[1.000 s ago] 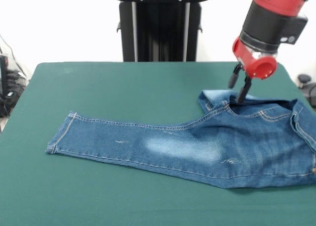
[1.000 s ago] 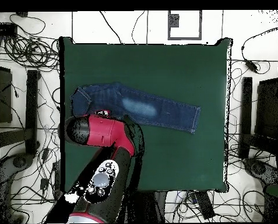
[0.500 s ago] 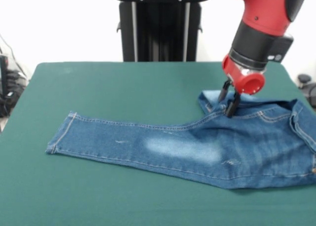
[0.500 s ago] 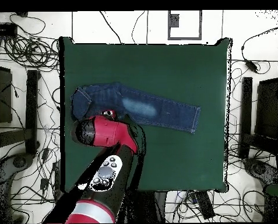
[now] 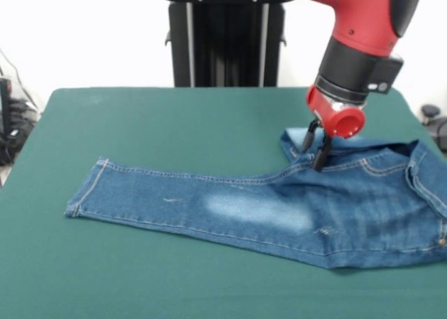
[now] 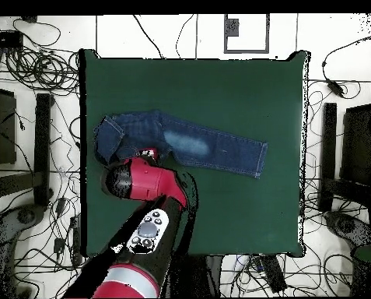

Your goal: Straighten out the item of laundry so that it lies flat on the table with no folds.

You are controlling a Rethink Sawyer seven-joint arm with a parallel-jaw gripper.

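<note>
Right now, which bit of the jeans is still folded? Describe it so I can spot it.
On the green table, follow the jeans from the hemmed leg towards the waist end. At the far edge there, just by the gripper, a small flap is turned over, showing paler denim than the cloth around it.

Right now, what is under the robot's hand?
The hand is down at the jeans, near a folded-over flap by the waist. The green table lies beneath. What the flap hides cannot be seen.
</note>
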